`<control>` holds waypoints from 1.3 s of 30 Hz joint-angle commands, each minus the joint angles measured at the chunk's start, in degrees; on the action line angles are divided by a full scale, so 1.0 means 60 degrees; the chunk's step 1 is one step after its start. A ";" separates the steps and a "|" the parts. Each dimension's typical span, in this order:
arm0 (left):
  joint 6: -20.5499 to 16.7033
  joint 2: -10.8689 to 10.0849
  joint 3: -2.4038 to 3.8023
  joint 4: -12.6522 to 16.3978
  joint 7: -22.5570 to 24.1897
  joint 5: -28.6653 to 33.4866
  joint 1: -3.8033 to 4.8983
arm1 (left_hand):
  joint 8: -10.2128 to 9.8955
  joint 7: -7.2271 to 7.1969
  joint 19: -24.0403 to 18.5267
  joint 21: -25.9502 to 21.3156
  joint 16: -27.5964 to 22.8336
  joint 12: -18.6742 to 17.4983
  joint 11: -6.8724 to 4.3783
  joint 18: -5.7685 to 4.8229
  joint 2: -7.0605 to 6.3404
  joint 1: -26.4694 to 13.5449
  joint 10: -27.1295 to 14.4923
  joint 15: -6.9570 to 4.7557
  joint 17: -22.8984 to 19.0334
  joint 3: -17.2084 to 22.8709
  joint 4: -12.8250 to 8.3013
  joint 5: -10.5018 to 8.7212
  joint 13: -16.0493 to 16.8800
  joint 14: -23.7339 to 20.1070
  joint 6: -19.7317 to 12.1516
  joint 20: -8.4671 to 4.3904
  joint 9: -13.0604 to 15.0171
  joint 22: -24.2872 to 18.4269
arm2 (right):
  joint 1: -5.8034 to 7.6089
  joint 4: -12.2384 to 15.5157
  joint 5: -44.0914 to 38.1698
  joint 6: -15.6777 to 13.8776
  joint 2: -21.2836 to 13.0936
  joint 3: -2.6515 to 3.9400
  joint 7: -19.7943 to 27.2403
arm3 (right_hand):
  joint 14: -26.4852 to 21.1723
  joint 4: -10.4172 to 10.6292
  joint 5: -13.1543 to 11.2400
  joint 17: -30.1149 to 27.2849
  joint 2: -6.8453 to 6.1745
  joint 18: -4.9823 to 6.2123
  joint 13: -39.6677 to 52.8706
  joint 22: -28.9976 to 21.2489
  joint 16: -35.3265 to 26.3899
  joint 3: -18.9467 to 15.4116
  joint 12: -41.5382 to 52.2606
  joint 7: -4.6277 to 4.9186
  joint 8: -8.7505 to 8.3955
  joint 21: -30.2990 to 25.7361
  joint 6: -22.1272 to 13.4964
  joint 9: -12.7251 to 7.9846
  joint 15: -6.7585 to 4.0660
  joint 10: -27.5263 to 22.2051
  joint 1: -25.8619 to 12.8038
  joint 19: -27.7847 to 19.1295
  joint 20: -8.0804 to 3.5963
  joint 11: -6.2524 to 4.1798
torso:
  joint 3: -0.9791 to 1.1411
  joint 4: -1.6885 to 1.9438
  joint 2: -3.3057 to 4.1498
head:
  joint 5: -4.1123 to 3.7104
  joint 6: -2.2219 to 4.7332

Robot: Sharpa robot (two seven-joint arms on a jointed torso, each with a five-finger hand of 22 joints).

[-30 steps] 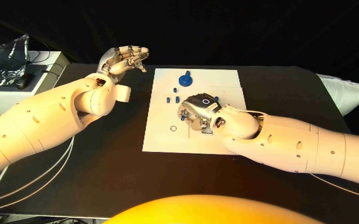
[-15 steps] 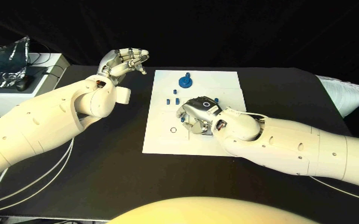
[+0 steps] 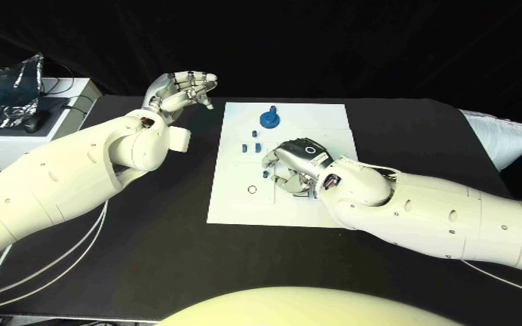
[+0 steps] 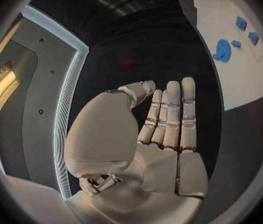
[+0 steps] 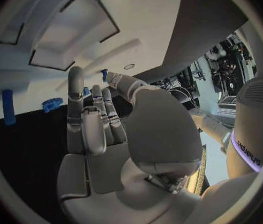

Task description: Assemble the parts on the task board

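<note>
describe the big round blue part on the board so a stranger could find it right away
Start at the white task board in the middle of the black table and go to its far edge, beyond the right hand. There lies the round blue part, a disc with a short peg. Its neighbours nearer the hand are small blue pieces, far smaller and not round.

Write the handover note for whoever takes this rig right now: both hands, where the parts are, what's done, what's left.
Left robot hand: raised off the board's far-left corner, open, holding nothing.
Right robot hand: low over the middle of the task board, fingers curled down; whether it holds a part cannot be told.
Parts: large blue round piece at the far end; small blue pieces left of the right hand.
Done: nothing visibly assembled.
Left: seat the loose blue parts.
</note>
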 commanded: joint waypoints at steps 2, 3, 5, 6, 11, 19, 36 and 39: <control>0.0093 0.0020 0.0008 0.0004 0.0056 -0.0039 0.0001 | 0.0037 0.0023 0.0023 0.0048 0.0047 0.0006 0.0005 0.0058 0.0055 -0.0036 -0.0059 0.0001 0.0010 -0.0070 0.0014 -0.0032 -0.0011 -0.0027 -0.0022 0.0072 -0.0018 0.0010 | 0.0109 0.0265 0.0580 -0.0313 -0.0271 0.0075 0.0174 | 0.0356 0.0054 0.0081 0.0008 0.0018 0.0058 0.0014 -0.0022 -0.0011 -0.0093 0.0067 -0.0016 -0.0051 -0.0063 -0.0008 -0.0025 0.0046 0.0064 0.0037 0.0036 0.0068 0.0002 | -0.0003 0.0005 -0.0003 | -0.0050 0.0056; 0.0058 0.0020 0.0007 0.0000 0.0066 -0.0040 0.0000 | 0.0037 0.0023 0.0023 0.0048 0.0048 0.0006 0.0005 0.0058 0.0054 -0.0036 -0.0061 0.0001 0.0010 -0.0071 0.0014 -0.0033 -0.0012 -0.0028 -0.0023 0.0073 -0.0019 0.0010 | 0.0157 0.0333 0.0705 -0.0167 -0.0363 0.0103 0.0149 | 0.0360 0.0080 0.0086 0.0020 0.0026 0.0063 0.0022 -0.0029 0.0004 -0.0100 0.0114 -0.0026 -0.0063 -0.0080 -0.0024 -0.0034 0.0036 0.0150 0.0040 0.0048 0.0063 -0.0015 | 0.0000 0.0002 -0.0004 | -0.0057 0.0069; 0.0014 0.0019 0.0007 -0.0010 0.0090 -0.0040 0.0000 | 0.0057 0.0016 -0.0012 0.0019 0.0034 0.0005 0.0013 0.0052 0.0035 -0.0036 -0.0122 0.0015 0.0006 -0.0088 0.0010 -0.0029 -0.0022 -0.0106 -0.0043 0.0084 -0.0033 -0.0003 | 0.0287 0.0426 0.0876 0.0217 -0.0546 0.0159 0.0108 | 0.0359 0.0097 0.0090 0.0007 0.0027 0.0067 0.0033 -0.0035 0.0007 -0.0094 0.0181 -0.0039 -0.0066 -0.0098 -0.0021 -0.0038 0.0019 0.0280 0.0057 0.0060 0.0051 -0.0037 | -0.0001 0.0001 0.0001 | -0.0081 0.0101; 0.0004 0.0018 0.0007 -0.0015 0.0107 -0.0039 0.0000 | 0.0067 0.0017 -0.0035 0.0002 0.0027 0.0008 0.0018 0.0050 0.0029 -0.0040 -0.0150 0.0023 0.0004 -0.0097 0.0012 -0.0029 -0.0026 -0.0149 -0.0054 0.0091 -0.0040 -0.0009 | 0.0375 0.0438 0.0938 0.0428 -0.0634 0.0180 0.0116 | 0.0354 0.0126 0.0092 -0.0020 0.0039 0.0070 0.0054 -0.0038 0.0004 -0.0068 0.0301 -0.0058 -0.0025 -0.0120 0.0057 -0.0025 -0.0013 0.0525 0.0070 0.0069 0.0024 -0.0080 | -0.0004 -0.0006 -0.0001 | -0.0101 0.0135; 0.0129 0.0015 0.0006 -0.0001 0.0253 -0.0027 -0.0005 | 0.0105 0.0021 -0.0126 -0.0081 0.0035 0.0058 0.0034 0.0043 -0.0023 -0.0128 -0.0215 0.0058 0.0003 -0.0195 0.0072 -0.0033 -0.0029 -0.0284 -0.0105 0.0128 -0.0073 -0.0046 | 0.0994 0.0179 0.1724 0.1584 -0.1085 0.0233 0.0356 | 0.0388 0.0098 0.0090 0.0109 -0.0056 0.0067 0.0024 -0.0030 0.0091 -0.0055 0.0292 -0.0097 -0.0009 -0.0129 0.0081 -0.0023 -0.0038 0.0550 0.0129 0.0105 -0.0010 -0.0101 | -0.0036 0.0003 -0.0006 | -0.0210 0.0250; 0.0208 0.0002 0.0005 0.0013 0.0345 -0.0013 -0.0045 | 0.0130 0.0015 -0.0156 -0.0143 0.0056 0.0101 0.0033 0.0047 -0.0063 -0.0187 -0.0240 0.0068 0.0006 -0.0282 0.0118 -0.0027 -0.0025 -0.0331 -0.0143 0.0148 -0.0094 -0.0081 | 0.1587 -0.0736 0.2054 0.2424 -0.1354 0.0250 0.0558 | 0.0447 0.0170 0.0113 0.0442 -0.0256 -0.0034 -0.0001 0.0450 0.0313 -0.0318 0.0079 -0.0194 -0.0079 0.0332 -0.0109 -0.0051 -0.0069 0.0134 0.0083 0.0573 0.0043 -0.0114 | -0.0025 0.0012 -0.0007 | -0.0273 0.0373; 0.0258 -0.0014 0.0005 -0.0007 0.0334 -0.0021 -0.0086 | 0.0130 0.0011 -0.0154 -0.0155 0.0067 0.0112 0.0030 0.0052 -0.0059 -0.0169 -0.0252 0.0064 0.0007 -0.0288 0.0113 -0.0022 -0.0025 -0.0334 -0.0166 0.0150 -0.0103 -0.0089 | 0.1591 -0.1227 0.1298 0.3297 -0.1009 0.0191 0.0476 | 0.0419 0.0355 0.0065 0.0435 -0.0110 -0.0042 0.0045 0.0526 0.0372 -0.1162 0.0180 -0.0383 -0.0164 0.0256 -0.0449 -0.0126 -0.0028 -0.0043 0.0340 0.0709 0.0082 -0.0095 | -0.0019 0.0021 0.0017 | -0.0230 0.0325; 0.0251 -0.0014 0.0005 -0.0009 0.0337 -0.0027 -0.0087 | 0.0124 0.0013 -0.0145 -0.0166 0.0085 0.0123 0.0031 0.0056 -0.0076 -0.0149 -0.0275 0.0062 0.0011 -0.0309 0.0100 -0.0023 -0.0027 -0.0332 -0.0210 0.0151 -0.0119 -0.0099 | 0.1560 -0.1240 0.1228 0.3318 -0.0957 0.0183 0.0473 | 0.0419 0.0369 0.0082 0.0435 -0.0076 -0.0043 0.0048 0.0538 0.0378 -0.1157 0.0230 -0.0357 -0.0135 0.0254 -0.0407 -0.0122 -0.0043 0.0037 0.0380 0.0727 0.0071 -0.0112 | -0.0024 0.0027 0.0016 | -0.0240 0.0334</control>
